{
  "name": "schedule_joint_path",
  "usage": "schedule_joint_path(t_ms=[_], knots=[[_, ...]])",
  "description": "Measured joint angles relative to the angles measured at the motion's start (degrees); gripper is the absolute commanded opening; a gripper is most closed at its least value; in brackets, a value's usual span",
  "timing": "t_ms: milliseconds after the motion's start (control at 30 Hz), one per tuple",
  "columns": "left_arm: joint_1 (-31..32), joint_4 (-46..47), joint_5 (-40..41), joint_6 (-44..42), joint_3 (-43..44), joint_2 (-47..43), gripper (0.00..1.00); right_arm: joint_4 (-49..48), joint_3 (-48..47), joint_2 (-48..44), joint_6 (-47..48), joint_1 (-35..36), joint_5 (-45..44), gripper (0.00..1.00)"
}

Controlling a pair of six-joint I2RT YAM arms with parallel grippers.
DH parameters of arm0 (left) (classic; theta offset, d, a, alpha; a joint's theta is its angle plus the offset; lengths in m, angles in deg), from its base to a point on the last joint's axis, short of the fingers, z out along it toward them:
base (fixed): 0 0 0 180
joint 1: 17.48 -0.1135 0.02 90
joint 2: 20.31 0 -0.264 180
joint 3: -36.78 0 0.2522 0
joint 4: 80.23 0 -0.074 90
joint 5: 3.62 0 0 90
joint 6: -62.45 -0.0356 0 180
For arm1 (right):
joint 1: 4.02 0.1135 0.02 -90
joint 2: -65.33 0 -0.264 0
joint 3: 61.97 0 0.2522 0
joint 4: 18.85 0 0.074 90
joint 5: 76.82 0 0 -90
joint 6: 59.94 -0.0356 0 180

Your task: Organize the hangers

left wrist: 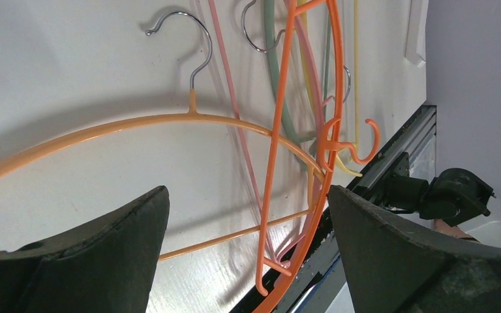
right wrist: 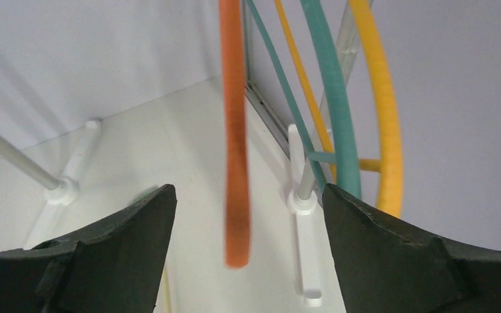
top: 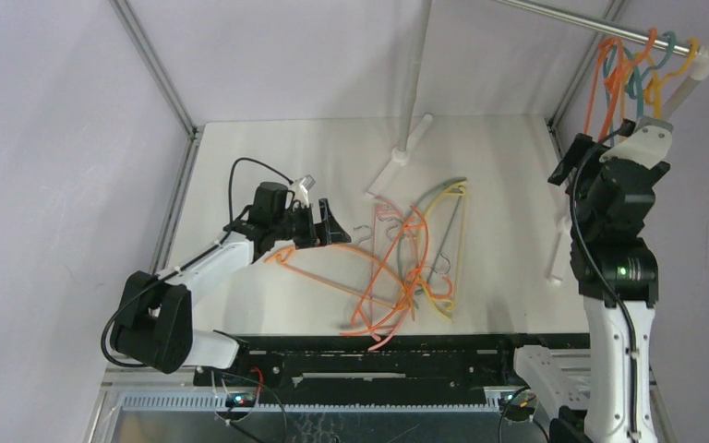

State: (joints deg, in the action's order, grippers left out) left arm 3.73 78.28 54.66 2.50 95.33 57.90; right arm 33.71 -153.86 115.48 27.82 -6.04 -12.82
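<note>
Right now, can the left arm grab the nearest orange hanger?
Probably yes: the left pincer is open right over that orange hanger, nothing between them, though other hangers cross its far end.

A robotics lab test cell is being shown here: a white table [top: 268, 166] is being enclosed by plain pale panels [top: 46, 138] set in aluminium frame posts [top: 152, 65]. The left arm [top: 212, 263] and the right arm [top: 618, 277] are being carried on a black rail [top: 378, 355] at the near edge, with black cables [top: 235, 175] and a lit circuit board [top: 238, 399] being left exposed. A bare steel rod [top: 563, 16] is being held up on white poles [top: 415, 74], and coloured plastic hangers [top: 406, 268] are being handled as test pieces
</note>
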Motion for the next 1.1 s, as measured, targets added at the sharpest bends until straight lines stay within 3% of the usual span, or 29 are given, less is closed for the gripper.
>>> schedule_joint_path(t_ms=[333, 600, 967, 1100], knots=[[1.1, 1.5, 0.2, 0.6, 0.0, 0.2, 0.95, 1.0, 0.7, -9.6, -0.2, 3.9, 6.6, 0.87], [2.3, 3.1, 1.2, 1.0, 0.0, 2.1, 0.95, 2.7, 1.6, -11.8, -2.9, 10.5, 20.0, 0.81], [4.0, 3.5, 3.0, 1.0, -0.2, 3.8, 0.95, 5.6, 11.2, -2.9, -9.0, 30.2, 24.6, 0.76], [4.3, 3.8, 3.2, 1.0, -0.4, 3.8, 0.94, 1.3, 19.4, 2.1, -13.8, 32.9, 26.8, 0.74]])
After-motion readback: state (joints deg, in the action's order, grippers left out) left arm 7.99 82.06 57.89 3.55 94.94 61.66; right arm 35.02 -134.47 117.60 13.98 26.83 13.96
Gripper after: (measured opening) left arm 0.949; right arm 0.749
